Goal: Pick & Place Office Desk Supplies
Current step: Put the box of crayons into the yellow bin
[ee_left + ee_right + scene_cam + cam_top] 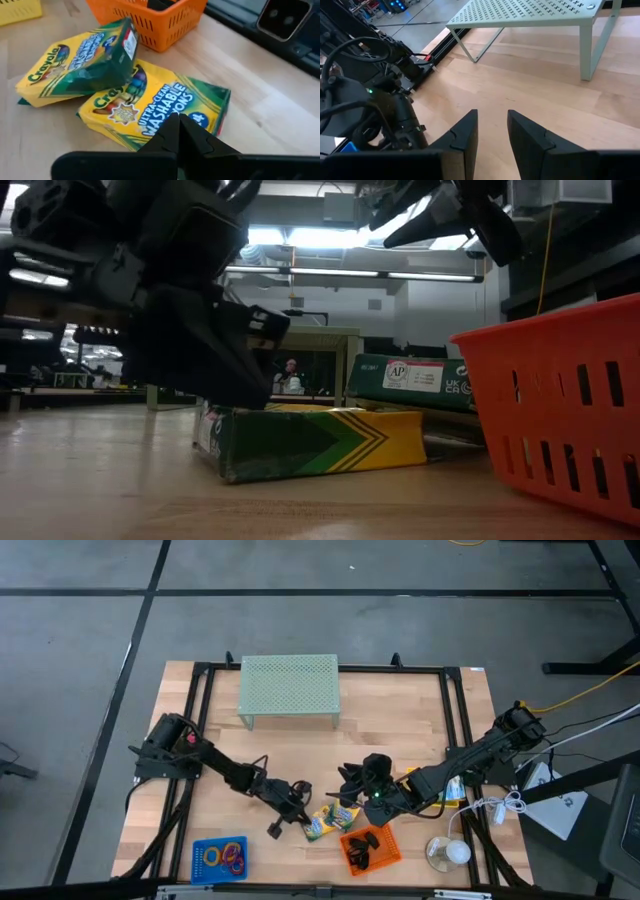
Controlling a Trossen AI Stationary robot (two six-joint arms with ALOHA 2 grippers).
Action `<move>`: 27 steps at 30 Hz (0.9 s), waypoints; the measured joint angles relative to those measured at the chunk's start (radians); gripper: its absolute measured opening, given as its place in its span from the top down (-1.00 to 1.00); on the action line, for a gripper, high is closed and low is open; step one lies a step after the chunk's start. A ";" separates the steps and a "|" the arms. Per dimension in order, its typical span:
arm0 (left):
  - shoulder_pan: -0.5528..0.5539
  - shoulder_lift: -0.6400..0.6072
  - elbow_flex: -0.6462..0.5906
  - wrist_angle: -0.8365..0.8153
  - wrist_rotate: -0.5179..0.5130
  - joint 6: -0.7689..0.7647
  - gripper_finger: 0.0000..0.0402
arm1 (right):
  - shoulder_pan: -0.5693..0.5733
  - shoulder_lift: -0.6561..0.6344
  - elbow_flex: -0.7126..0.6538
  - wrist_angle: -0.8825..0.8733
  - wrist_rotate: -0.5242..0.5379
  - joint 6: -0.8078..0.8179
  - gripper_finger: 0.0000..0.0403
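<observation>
Two green-and-yellow crayon boxes lie near the table's near edge. One lies flat (160, 107) (322, 827). The other leans tilted on it (75, 65) (343, 812). My left gripper (178, 124) (302, 814) is shut and low, its tips at the flat box's printed face. My right gripper (492, 120) (348, 783) hovers open just beyond the boxes, facing the pale green mesh riser (530, 12). Black clips lie in the orange basket (370, 849). Coloured rings lie in the blue tray (220, 858). My left gripper's shut fingertips (172, 122) come slanting down from the table's left at the flat crayon box's face, near its end (222, 420). Whether they touch it I cannot tell. The box lies flat on the table.
The mesh riser (289, 688) stands at the far middle of the table. The orange basket (560, 410) sits close to the right of the boxes. A yellow item (445, 792) lies under my right arm, and a pale roll (446, 852) lies near the near right corner.
</observation>
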 joint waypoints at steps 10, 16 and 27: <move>0.033 -0.003 0.001 -0.011 -0.039 0.013 0.99 | 0.000 0.000 0.000 0.000 -0.024 -0.007 0.47; 0.033 -0.010 0.000 0.001 -0.038 0.030 0.99 | 0.000 0.000 0.000 0.000 -0.024 -0.016 0.47; 0.070 -0.010 0.000 -0.013 -0.027 0.048 0.99 | 0.000 0.000 0.000 0.004 -0.024 -0.017 0.47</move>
